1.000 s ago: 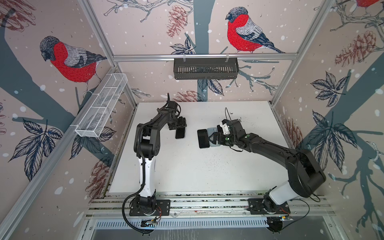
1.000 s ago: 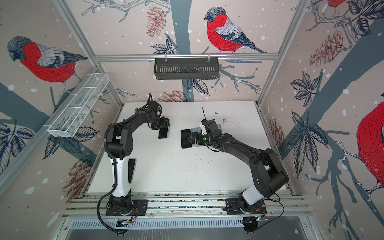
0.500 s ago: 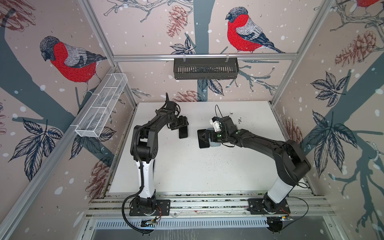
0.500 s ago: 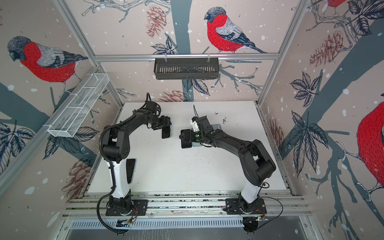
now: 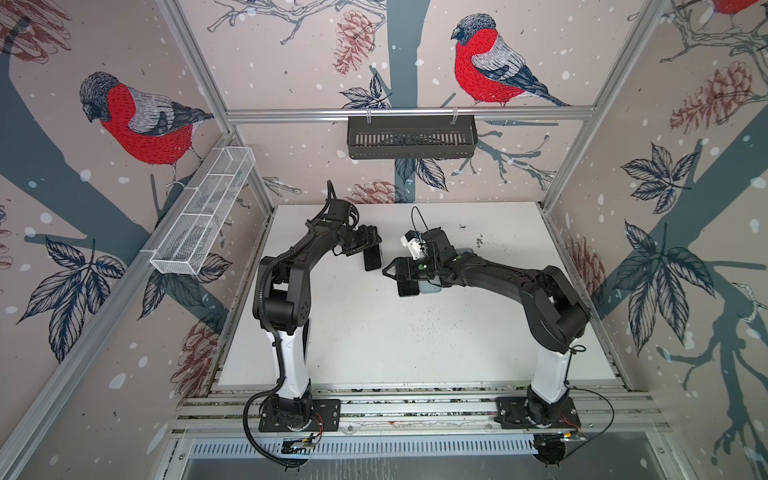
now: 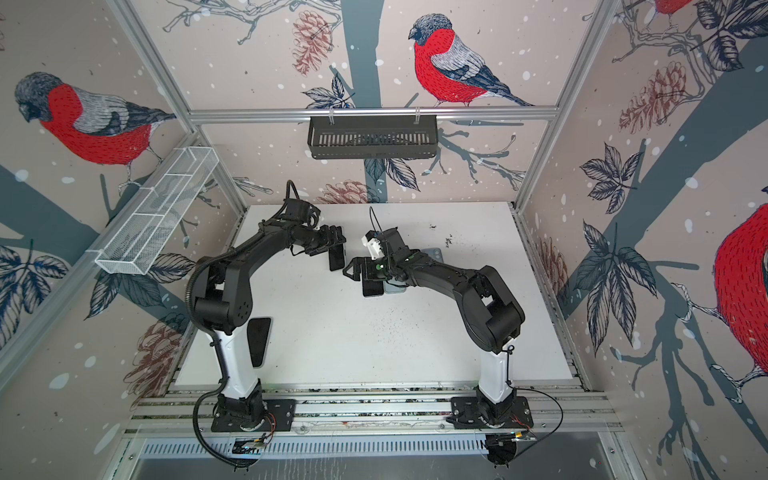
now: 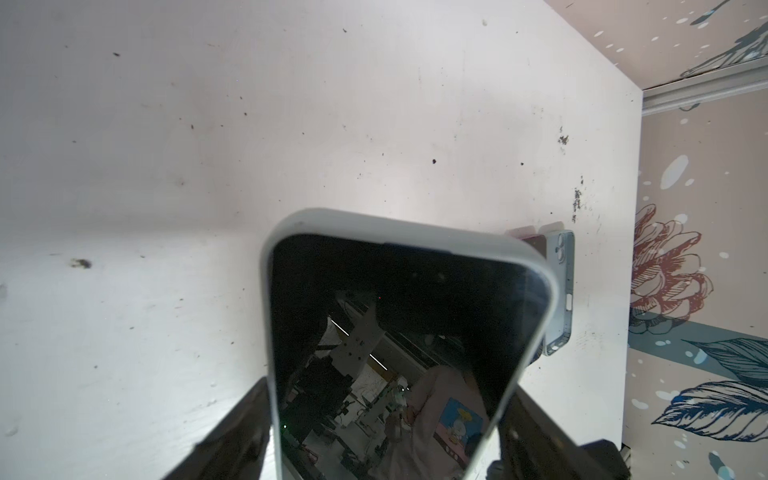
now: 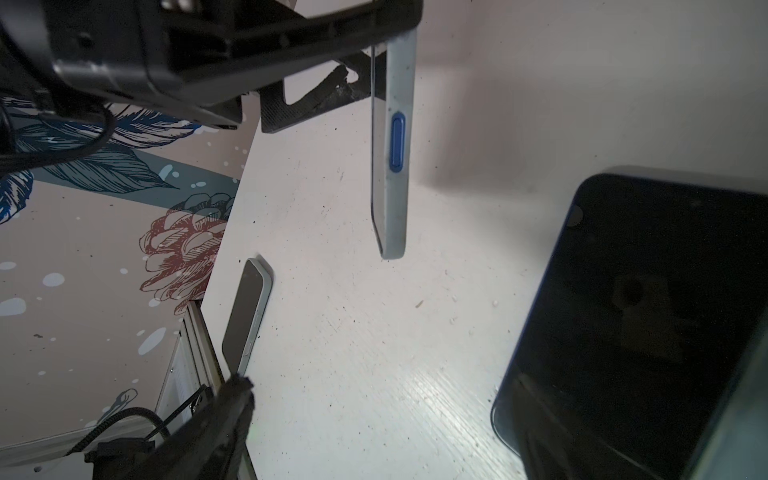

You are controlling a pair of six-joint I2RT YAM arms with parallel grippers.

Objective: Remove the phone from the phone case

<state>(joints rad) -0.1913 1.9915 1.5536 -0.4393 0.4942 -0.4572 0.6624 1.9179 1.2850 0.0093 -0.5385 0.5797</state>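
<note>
- With the left gripper [image 7: 390, 399]: clamped across the grey phone case [image 7: 374, 222], phone [image 7: 395, 299] seated inside, held off the table [image 7: 166, 166].
- With the right gripper [image 5: 401, 272]: spread wide over a bare dark phone [image 5: 408, 289].
- Looks like pre-peel; next, probably hooking a case corner.

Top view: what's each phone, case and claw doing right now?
left claw, shut on the cased phone.
cased phone, held up off the table, still in its case.
right claw, open, holding nothing.
dark phone, lying flat on the table, screen off.
blue case, lying on the table, empty.
edge phone, lying flat by the table's edge.
</note>
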